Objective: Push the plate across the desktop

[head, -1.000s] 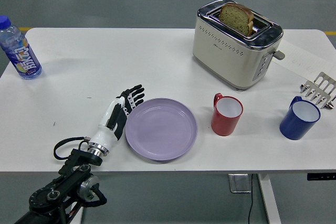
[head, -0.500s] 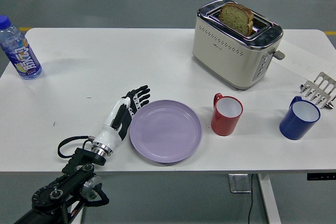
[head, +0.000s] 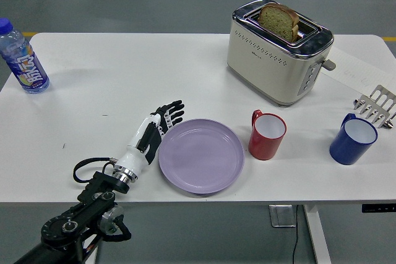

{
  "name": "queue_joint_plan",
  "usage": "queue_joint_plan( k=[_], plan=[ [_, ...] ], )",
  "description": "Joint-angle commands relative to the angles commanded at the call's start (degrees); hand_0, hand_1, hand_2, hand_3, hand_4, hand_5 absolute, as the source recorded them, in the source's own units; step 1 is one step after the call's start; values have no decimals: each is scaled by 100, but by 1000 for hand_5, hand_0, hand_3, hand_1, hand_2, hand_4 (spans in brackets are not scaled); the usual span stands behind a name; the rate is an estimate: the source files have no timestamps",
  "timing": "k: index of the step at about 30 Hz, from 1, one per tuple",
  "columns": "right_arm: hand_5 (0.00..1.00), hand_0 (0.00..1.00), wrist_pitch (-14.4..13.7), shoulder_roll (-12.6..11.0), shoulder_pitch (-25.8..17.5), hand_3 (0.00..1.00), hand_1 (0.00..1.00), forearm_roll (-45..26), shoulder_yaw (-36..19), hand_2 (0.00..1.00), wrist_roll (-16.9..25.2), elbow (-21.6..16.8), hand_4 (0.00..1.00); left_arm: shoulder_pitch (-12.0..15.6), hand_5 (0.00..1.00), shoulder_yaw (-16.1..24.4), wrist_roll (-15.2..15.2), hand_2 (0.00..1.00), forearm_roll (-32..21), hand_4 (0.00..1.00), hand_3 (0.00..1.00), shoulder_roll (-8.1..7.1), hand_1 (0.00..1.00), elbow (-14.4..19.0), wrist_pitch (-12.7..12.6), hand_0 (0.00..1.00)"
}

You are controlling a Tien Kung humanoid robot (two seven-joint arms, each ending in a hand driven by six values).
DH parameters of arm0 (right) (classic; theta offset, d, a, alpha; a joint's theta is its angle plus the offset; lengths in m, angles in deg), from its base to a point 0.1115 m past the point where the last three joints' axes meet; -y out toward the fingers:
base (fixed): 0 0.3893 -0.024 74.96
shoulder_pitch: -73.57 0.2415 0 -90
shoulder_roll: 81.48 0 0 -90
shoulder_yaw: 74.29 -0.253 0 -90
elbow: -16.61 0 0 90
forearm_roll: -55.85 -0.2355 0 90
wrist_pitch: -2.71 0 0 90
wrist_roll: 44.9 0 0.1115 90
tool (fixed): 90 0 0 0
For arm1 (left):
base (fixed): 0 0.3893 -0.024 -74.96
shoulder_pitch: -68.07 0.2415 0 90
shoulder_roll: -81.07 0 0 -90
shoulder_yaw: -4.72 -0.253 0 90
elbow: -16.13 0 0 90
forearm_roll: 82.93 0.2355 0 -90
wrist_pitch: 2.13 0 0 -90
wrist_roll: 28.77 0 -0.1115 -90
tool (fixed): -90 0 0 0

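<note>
A lilac plate (head: 201,156) lies flat near the table's front edge, left of a red mug (head: 266,135). My left hand (head: 158,124) rests on the table against the plate's left rim, fingers straight and spread, holding nothing. Its black arm (head: 80,221) comes up from the lower left corner. The plate's right rim sits a short gap from the red mug. My right hand is out of sight.
A cream toaster (head: 277,52) with a bread slice (head: 279,21) stands at the back right. A blue mug (head: 352,140) and a metal rack (head: 375,106) are at the far right. A water bottle (head: 22,60) stands at the far left edge.
My left hand has slid to the right, and the plate has moved to the right with it, closer to the red mug.
</note>
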Motion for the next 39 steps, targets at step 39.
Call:
queue_joint_plan(
  k=[39],
  plan=[
    [358,608,-11,-44,46,630,545,10,-39,631,10,0,140,-129,998,1007,428,876,411,474,822,0,868,9,81,846]
  ],
)
